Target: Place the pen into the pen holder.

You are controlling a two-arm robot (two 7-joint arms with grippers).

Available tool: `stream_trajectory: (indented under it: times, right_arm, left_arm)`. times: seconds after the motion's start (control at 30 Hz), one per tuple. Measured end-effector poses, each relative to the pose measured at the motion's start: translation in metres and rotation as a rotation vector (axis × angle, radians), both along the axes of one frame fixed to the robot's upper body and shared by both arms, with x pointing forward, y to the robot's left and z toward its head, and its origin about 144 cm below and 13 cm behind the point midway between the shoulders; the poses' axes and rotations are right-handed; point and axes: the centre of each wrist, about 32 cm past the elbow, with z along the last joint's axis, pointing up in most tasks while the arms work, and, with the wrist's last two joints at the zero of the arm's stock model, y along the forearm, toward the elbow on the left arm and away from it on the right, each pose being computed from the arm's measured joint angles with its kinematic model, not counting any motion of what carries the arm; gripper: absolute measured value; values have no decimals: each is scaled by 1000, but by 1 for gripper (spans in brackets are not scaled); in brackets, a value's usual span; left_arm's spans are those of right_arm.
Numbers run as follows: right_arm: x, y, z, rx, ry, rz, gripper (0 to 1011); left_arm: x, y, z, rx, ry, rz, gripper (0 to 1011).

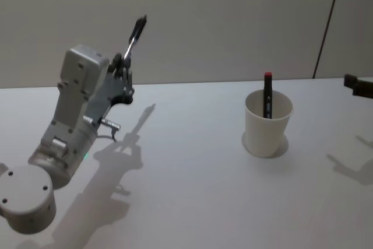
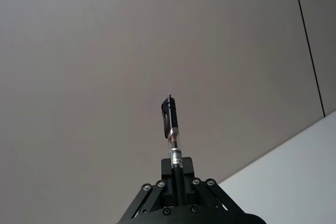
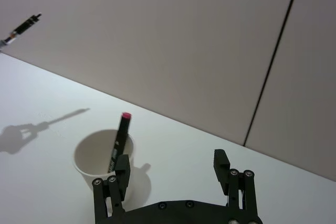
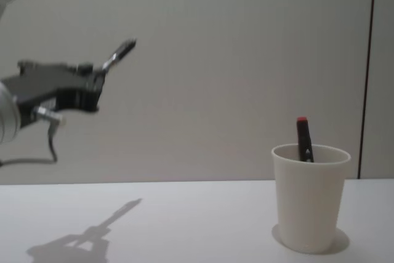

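A slim pen (image 1: 137, 32) with a black clip and clear barrel sticks up and forward from my left gripper (image 1: 124, 62), which is shut on its lower end, high above the table's left side. The left wrist view has the pen (image 2: 172, 129) rising out of the closed fingers (image 2: 177, 169). The pen holder (image 1: 267, 129), a white paper cup, stands upright on the table at the right and holds a black marker with a red cap (image 1: 268, 94). My right gripper (image 3: 172, 160) hovers open and empty just right of the cup (image 3: 92, 156).
The white table (image 1: 186, 190) spreads wide between the left arm and the cup. A plain grey wall (image 1: 233, 21) with a dark vertical seam runs behind the table's far edge. The left arm reaches in from the left above the table.
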Motion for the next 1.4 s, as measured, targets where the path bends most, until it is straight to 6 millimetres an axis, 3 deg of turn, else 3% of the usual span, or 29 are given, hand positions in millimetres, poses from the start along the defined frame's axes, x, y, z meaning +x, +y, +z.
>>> stream_trajectory:
  times: [0.63, 0.93, 1.4]
  right_arm:
    - [9, 32, 45, 224, -65, 236, 1001]
    - [19, 53, 67, 355, -99, 336, 1001]
    - [41, 88, 97, 556, -143, 449, 1001]
  left_arm:
    - [33, -8, 36, -53, -255, -118, 115]
    - [29, -10, 30, -48, -227, -139, 115]
    - [11, -14, 1, -16, -86, -185, 115]
